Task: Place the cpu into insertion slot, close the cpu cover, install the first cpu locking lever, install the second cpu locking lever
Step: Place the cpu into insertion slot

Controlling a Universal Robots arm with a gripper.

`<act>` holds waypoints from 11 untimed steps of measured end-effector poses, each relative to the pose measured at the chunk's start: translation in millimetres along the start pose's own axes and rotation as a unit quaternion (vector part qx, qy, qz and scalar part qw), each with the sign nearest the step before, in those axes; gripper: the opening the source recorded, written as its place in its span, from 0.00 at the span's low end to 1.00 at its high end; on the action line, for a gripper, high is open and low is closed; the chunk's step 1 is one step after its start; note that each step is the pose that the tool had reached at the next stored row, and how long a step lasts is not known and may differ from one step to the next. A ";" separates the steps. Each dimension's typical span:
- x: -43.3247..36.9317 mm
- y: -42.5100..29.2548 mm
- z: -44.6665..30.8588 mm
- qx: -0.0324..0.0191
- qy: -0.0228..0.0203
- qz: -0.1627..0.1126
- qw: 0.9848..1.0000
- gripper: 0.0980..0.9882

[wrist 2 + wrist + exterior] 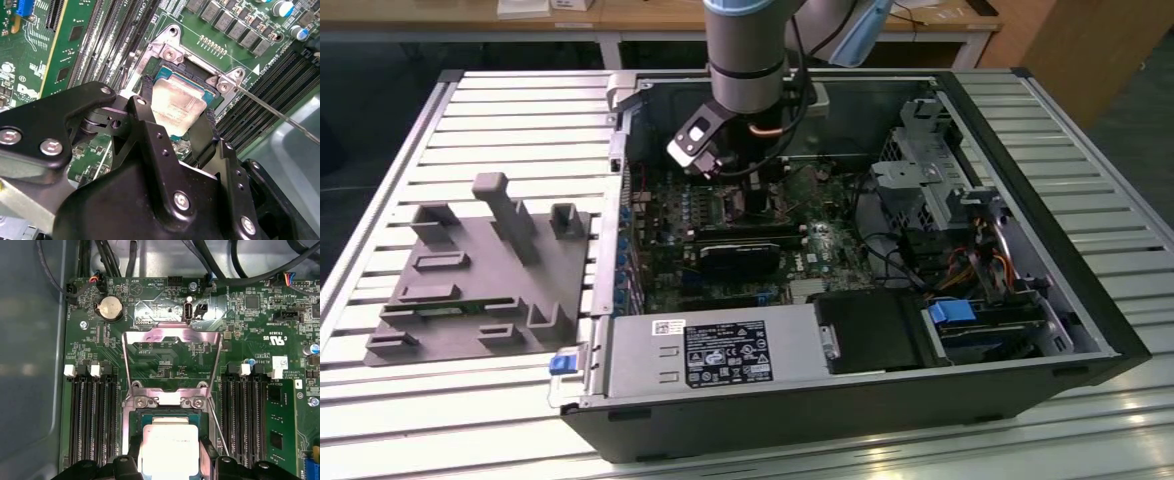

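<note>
Slatted metal surface carrying an open computer case, with a grey moulded fixture just beside it on the exterior view's left. Arm reaches down into the case, over the motherboard.

The cpu cover is swung open and lies back on the board beyond the socket, board components visible through its window. One thin locking lever stands off to the side, not latched.

The insertion slot is directly beneath the gripper. The fingers are pinching the cpu by two opposite edges, pale metal top facing up. The chip sits squarely over the slot, low and close. Whether it is fully seated I cannot tell.

Handling, as a judgement:
- The chip is light, rigid and smooth-edged, so it could slip under a weak pinch.
- The underside and socket contacts are likely fragile.
- Hold by the side edges only and keep it level, with no sideways scrubbing.
</note>
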State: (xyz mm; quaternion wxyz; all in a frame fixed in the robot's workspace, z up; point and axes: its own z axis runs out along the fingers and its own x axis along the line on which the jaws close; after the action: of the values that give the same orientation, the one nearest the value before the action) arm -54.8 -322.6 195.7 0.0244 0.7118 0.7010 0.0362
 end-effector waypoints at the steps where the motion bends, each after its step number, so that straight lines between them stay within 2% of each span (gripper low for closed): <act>1: 0.0 -0.1 0.8 0.000 0.000 0.000 1.000 0.49; 11: 0.1 -0.3 2.5 0.000 0.000 0.000 1.000 0.49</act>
State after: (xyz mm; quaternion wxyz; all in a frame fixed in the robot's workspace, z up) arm -54.8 -322.5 193.1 0.0243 0.7120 0.7008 0.0364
